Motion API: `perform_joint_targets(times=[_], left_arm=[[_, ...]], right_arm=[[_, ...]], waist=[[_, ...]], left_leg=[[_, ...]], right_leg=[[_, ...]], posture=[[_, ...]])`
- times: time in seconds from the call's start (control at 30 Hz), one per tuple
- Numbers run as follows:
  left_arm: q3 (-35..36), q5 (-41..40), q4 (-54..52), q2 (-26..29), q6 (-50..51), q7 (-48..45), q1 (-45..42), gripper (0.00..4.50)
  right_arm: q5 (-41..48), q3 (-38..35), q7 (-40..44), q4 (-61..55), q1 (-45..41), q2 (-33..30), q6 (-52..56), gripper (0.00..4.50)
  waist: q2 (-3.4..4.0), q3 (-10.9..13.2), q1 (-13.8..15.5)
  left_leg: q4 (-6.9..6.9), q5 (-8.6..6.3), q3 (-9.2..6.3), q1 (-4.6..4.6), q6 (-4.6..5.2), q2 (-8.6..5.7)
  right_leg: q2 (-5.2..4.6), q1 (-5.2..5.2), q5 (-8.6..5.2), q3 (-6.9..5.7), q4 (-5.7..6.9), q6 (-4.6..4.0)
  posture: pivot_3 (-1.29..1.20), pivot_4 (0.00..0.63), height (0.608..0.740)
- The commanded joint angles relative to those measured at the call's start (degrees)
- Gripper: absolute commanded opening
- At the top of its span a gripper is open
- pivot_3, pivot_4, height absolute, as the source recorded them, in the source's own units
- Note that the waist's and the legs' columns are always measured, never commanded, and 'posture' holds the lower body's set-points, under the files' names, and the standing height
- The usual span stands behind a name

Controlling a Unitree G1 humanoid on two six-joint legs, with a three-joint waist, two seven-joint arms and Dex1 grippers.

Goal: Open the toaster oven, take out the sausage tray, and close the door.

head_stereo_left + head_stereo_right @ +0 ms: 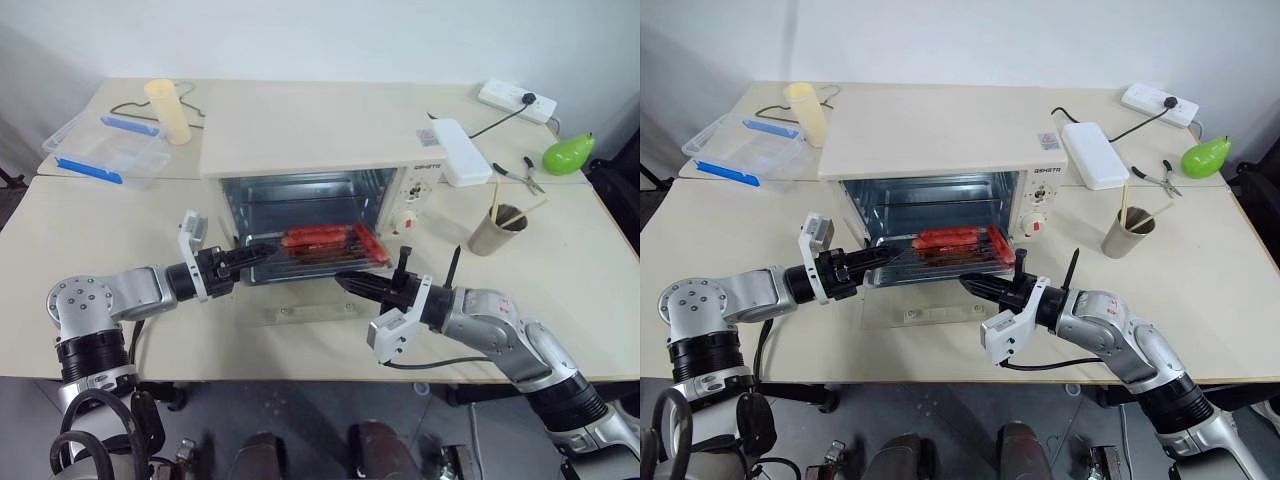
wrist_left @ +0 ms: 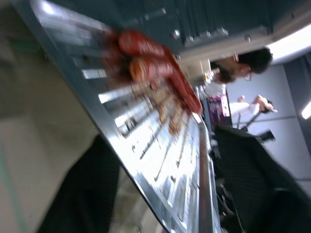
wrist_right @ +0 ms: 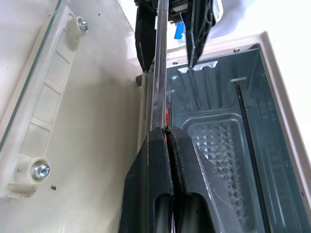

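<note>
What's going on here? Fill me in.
A robot is taking the tray of sausages out of the oven. The door lies open, flat on the table. The tray sticks partway out of the oven's mouth. The right gripper is shut on the tray's near right edge. The left gripper sits at the tray's left edge, a finger on each side of the rim, not clearly clamped yet.

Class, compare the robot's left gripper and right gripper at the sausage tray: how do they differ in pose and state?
The right gripper is shut on the sausage tray, pinching its front rim; the left gripper has its fingers apart, straddling the left rim. The right gripper reaches from the oven's right, the left gripper from its left. Both have black fingers and meet the tray in front of the open toaster oven.
</note>
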Motion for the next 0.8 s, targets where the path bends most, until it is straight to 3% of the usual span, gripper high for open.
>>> perform_joint_targets(times=[0.03,0.27,0.57,0.7,0.8], left_arm=[[2.11,-3.21,0.07,-0.53,1.34,0.84,0.09,1.90],[3.34,-5.96,-0.84,-2.80,1.36,4.14,2.57,0.07],[0.73,-19.05,-0.76,-1.84,-1.13,10.00,8.41,0.03],[-3.59,-33.81,-3.06,1.78,-8.42,16.42,15.89,0.03],[-3.45,-37.97,-7.01,5.36,-10.62,12.99,22.33,0.00]], right_arm=[[0.65,-2.16,-1.23,-1.30,-0.24,-0.33,-1.32,0.00],[0.82,-2.44,-1.18,-1.11,0.26,-0.38,-2.43,0.00],[4.31,-3.92,0.61,-2.34,1.25,-1.91,-3.53,0.00],[16.44,-3.84,7.34,-6.42,3.97,-4.89,-0.15,0.00],[27.80,-4.34,12.83,-10.29,6.58,-7.54,4.42,0.60]], waist=[[0.00,0.00,0.00],[0.00,0.00,0.06],[0.00,0.00,0.14],[0.00,0.00,0.03],[0.01,0.00,0.02]], left_leg=[[0.00,0.00,0.00,0.00,0.00,0.00],[0.01,0.00,-0.05,0.00,-0.01,0.00],[0.02,0.01,-0.25,0.03,-0.02,-0.02],[0.00,0.01,-0.33,0.04,-0.02,-0.03],[-0.04,0.01,-0.47,0.03,-0.02,0.02]], right_leg=[[0.00,0.00,0.00,0.00,0.00,0.00],[-0.01,0.03,0.00,-0.06,-0.01,0.00],[-0.11,0.19,0.00,-0.20,-0.10,0.00],[-0.32,0.24,0.00,-0.20,-0.13,0.00],[-0.37,0.27,0.00,-0.13,-0.18,0.00]], posture=[[0.00,0.150,0.740],[0.00,0.150,0.740],[0.00,0.150,0.740],[0.00,0.150,0.740],[0.00,0.150,0.740]])
